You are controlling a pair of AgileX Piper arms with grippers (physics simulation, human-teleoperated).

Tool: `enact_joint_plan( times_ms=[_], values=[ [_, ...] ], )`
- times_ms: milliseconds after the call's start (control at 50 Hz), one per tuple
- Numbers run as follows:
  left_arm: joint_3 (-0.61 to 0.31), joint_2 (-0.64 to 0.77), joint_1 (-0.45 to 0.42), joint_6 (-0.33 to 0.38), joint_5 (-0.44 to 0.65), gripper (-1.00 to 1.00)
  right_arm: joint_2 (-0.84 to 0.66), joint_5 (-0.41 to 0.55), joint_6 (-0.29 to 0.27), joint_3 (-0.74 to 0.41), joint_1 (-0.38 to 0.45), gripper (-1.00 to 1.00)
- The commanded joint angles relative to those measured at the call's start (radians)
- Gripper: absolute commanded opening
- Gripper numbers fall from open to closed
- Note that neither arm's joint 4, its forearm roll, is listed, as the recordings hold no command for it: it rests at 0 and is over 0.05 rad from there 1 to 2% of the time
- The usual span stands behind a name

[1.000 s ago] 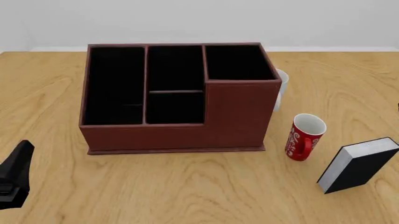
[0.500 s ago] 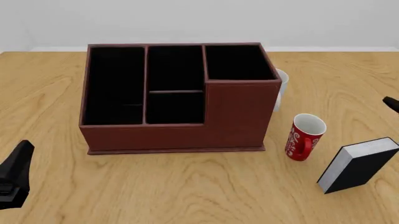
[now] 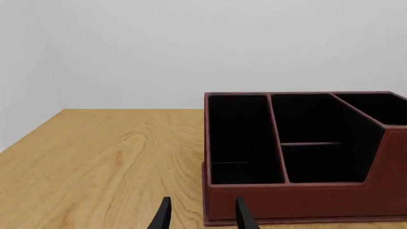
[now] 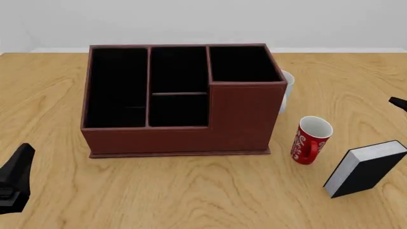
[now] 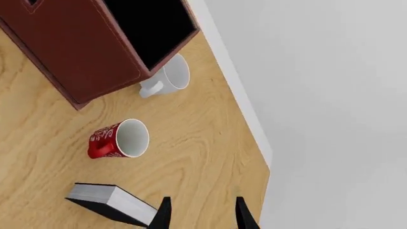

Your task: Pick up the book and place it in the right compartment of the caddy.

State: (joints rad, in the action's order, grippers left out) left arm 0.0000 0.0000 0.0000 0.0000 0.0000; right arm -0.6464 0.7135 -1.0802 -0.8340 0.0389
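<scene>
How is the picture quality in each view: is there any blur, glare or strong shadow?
Front view: sharp, even light, no glare; the caddy cells are flat black, without detail. Left wrist view: sharp, no shadows on the table. Right wrist view: tilted, sharp; the book casts no clear shadow.

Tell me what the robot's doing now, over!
Both grippers open, empty: left gripper, right gripper. Book on table, untouched, right of caddy. Red mug stands between them.

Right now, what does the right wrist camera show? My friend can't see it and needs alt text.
The right gripper, fingers apart and empty, hovers just beside a black book on the wooden table. Beyond sit a red mug, a white mug and a corner of the red-brown caddy.
</scene>
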Motion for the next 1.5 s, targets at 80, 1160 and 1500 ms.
enact_joint_plan(
  times_ms=[80, 1160, 1500],
  values=[
    [0.000, 0.000, 0.000, 0.000, 0.000, 1.00, -0.067, 0.043, -0.086, -0.037, -0.050, 1.00],
    [0.000, 0.000, 0.000, 0.000, 0.000, 1.00, -0.152, 0.055, -0.472, 0.114, -0.256, 1.00],
    [0.000, 0.000, 0.000, 0.000, 0.000, 1.00, -0.145, 0.079, -0.491, 0.149, -0.254, 1.00]
  ],
)
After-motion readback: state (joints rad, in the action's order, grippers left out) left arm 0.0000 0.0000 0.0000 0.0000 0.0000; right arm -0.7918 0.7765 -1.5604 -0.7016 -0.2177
